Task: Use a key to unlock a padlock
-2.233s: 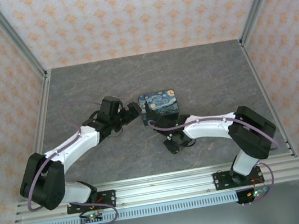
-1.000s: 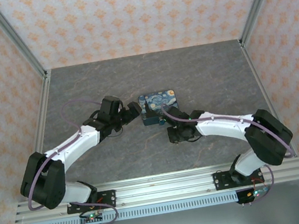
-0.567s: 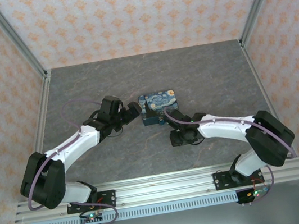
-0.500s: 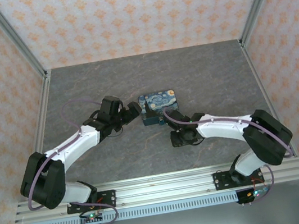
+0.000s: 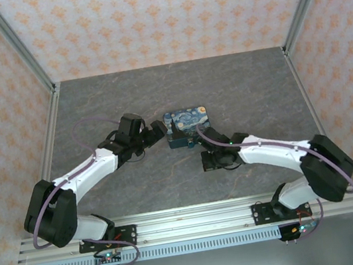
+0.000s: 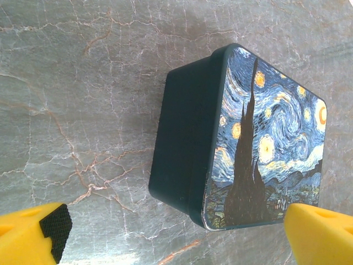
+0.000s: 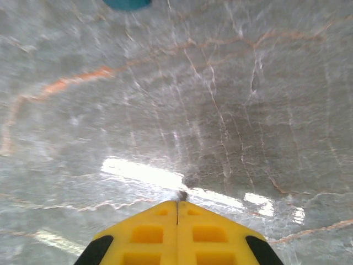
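Note:
My right gripper (image 7: 177, 202) is shut, its yellow fingers pressed together just above the table. A tiny pale grey sliver, the key (image 7: 182, 194), pokes out from between the fingertips. In the top view this gripper (image 5: 200, 145) sits just in front of the blue box with the night-sky print (image 5: 188, 124). My left gripper (image 6: 182, 232) is open, one yellow finger (image 6: 38, 229) on each side of the view, with the box (image 6: 259, 143) a little ahead of it. In the top view the left gripper (image 5: 159, 130) is close to the box's left side. I can make out the small teal padlock at the box's front edge in the top view.
The grey marble table (image 5: 250, 87) has free room behind and to the right of the box. Metal frame rails (image 5: 51, 145) line its sides. A teal edge (image 7: 127, 3) shows at the top of the right wrist view.
The right arm has swung its elbow out to the right and raised its shut gripper a little, still short of the box's front edge. The left arm and the box have not moved.

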Available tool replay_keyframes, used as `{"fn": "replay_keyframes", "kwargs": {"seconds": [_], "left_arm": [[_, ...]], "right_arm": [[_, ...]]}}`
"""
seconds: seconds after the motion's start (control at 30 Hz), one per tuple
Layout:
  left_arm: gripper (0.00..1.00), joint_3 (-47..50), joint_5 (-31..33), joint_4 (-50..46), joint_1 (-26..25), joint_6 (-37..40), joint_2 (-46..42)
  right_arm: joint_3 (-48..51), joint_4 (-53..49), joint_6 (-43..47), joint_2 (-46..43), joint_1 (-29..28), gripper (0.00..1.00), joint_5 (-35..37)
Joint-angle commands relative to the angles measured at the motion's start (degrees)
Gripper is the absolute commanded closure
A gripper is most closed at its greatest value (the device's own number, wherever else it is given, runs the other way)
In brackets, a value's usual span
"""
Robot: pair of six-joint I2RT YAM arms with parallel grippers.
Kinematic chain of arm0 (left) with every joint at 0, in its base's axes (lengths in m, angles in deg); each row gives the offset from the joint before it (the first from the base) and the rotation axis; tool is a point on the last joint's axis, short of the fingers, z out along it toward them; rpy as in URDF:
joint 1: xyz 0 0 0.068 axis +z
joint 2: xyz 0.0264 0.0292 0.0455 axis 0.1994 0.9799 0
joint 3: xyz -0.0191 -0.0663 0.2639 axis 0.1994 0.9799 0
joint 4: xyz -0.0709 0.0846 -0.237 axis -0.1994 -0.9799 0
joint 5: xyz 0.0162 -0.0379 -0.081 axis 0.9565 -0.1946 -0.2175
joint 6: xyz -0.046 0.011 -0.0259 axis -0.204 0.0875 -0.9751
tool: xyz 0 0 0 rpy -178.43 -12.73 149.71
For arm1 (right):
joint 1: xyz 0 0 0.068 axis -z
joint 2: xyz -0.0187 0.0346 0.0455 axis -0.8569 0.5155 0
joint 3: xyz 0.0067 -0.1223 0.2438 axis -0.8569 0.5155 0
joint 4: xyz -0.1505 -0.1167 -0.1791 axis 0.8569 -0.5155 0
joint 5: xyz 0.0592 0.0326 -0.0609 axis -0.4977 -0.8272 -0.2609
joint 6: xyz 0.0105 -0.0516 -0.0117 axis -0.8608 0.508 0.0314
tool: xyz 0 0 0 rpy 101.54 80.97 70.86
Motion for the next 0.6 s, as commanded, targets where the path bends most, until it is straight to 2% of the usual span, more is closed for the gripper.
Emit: {"fn": "replay_keyframes", "kwargs": {"seconds": [0.0,0.27,0.57], "left_arm": [[0.0,-1.1,0.4,0.7,-0.8,-0.8,0.7],[0.0,-1.3,0.5,0.4,-1.3,-0.8,0.3],[0.0,-1.3,0.6,0.0,-1.5,-0.7,0.1]], "right_arm": [[1.5,0.7,-2.4,-2.3,0.5,1.0,-2.0],[4.3,4.9,-6.0,-2.4,0.8,1.0,-7.7],[3.4,4.0,-4.7,5.5,1.8,1.0,-6.6]]}}
